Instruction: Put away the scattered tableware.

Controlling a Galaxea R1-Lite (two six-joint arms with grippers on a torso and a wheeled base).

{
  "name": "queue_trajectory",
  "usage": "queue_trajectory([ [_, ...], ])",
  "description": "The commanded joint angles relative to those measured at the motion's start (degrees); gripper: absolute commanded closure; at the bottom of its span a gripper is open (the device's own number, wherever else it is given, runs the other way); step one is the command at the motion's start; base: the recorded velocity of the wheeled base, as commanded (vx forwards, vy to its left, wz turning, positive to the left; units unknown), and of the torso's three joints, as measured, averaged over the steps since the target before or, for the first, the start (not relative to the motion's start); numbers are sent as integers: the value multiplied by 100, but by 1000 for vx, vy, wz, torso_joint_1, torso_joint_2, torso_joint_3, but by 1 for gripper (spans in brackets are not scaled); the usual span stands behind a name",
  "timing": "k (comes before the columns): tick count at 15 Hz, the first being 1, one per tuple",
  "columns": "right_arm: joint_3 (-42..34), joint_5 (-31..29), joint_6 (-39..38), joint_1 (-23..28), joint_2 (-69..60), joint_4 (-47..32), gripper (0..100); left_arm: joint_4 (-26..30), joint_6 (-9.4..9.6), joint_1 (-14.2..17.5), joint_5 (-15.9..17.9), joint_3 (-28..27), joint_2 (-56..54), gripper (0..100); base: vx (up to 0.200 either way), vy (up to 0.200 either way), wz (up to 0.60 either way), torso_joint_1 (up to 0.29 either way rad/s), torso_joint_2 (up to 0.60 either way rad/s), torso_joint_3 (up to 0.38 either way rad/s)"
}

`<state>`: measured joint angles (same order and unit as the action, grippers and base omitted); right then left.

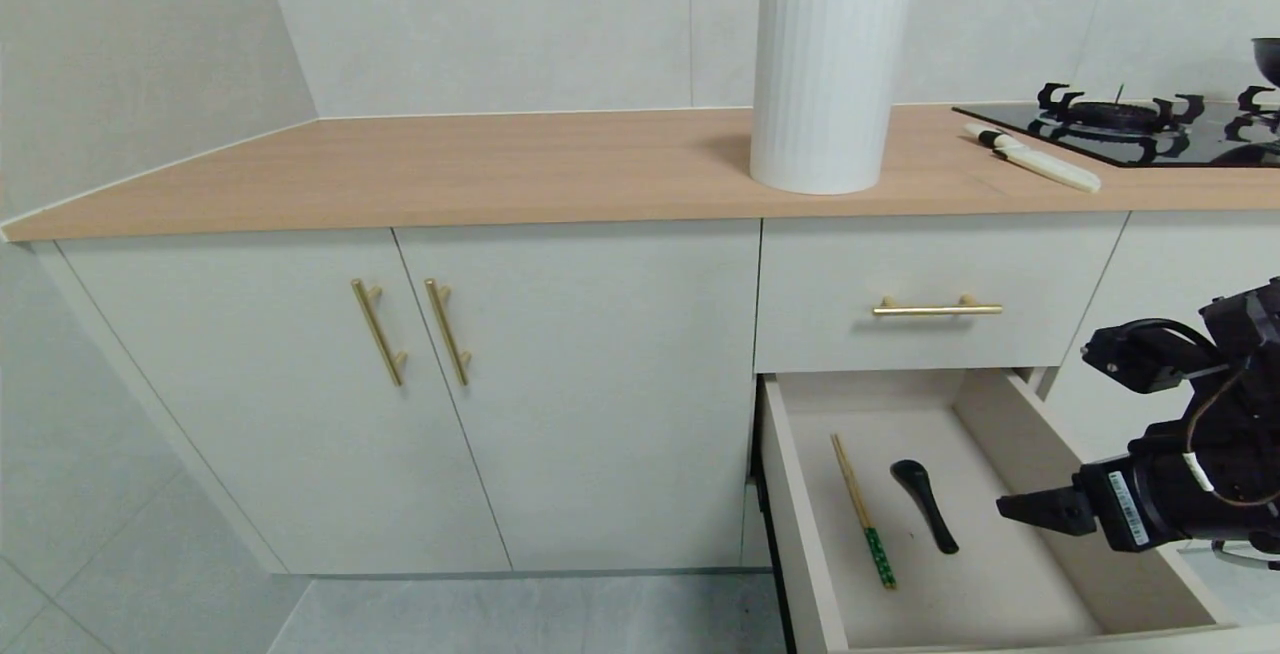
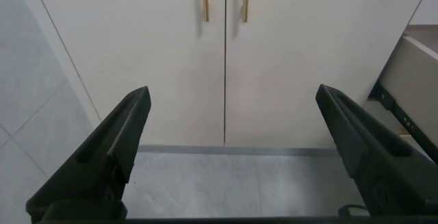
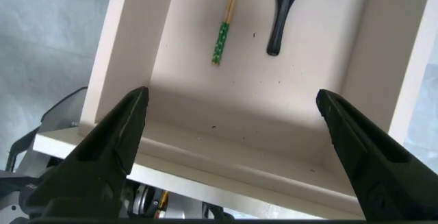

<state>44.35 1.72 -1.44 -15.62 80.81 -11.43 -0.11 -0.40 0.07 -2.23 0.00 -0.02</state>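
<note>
The lower drawer (image 1: 795, 524) stands pulled open below the counter. On its floor lie a pair of wooden chopsticks (image 1: 862, 522) with green ends and, beside them, a black spoon (image 1: 925, 504). My right gripper (image 1: 1042, 429) hangs open above the drawer's right side, nothing between its fingers. The right wrist view looks down past the open right gripper (image 3: 231, 97) at the chopsticks (image 3: 226, 25) and the spoon (image 3: 280, 11). A white-handled knife (image 1: 1035, 162) lies on the counter by the stove. My left gripper (image 2: 233, 94) is open and empty, low in front of the cabinet doors (image 2: 226, 59).
A tall white ribbed container (image 1: 825, 84) stands on the wooden counter (image 1: 500, 169). A black gas stove (image 1: 1130, 129) is at the far right. The upper drawer (image 1: 935, 289) is closed above the open one. Grey floor tiles (image 1: 500, 614) lie in front of the cabinet.
</note>
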Motion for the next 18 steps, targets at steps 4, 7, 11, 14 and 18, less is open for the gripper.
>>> queue_trajectory([
  [4, -278, 4, 276, -267, 14, -8, 0, -7, -4, 10, -5, 0, 2, 0, -200, 0, 0, 1, -2, 2],
  [7, -708, -58, 988, -328, 154, -52, 0, -7, -4, 1, 3, 0, 2, 0, 0, 0, 0, 0, 0, 0],
  [11, -849, -233, 1506, -653, 207, -667, 0, 2, -4, 1, -5, 0, 2, 0, 0, 0, 0, 0, 0, 0],
  [14, -1007, -233, 1770, -750, 330, -711, 0, -7, 5, 1, -5, 0, 2, 0, 0, 0, 0, 0, 0, 0],
  [18, -963, -260, 1761, -724, 919, -658, 0, -7, -4, 1, -5, 0, 2, 0, 0, 0, 0, 0, 0, 0],
])
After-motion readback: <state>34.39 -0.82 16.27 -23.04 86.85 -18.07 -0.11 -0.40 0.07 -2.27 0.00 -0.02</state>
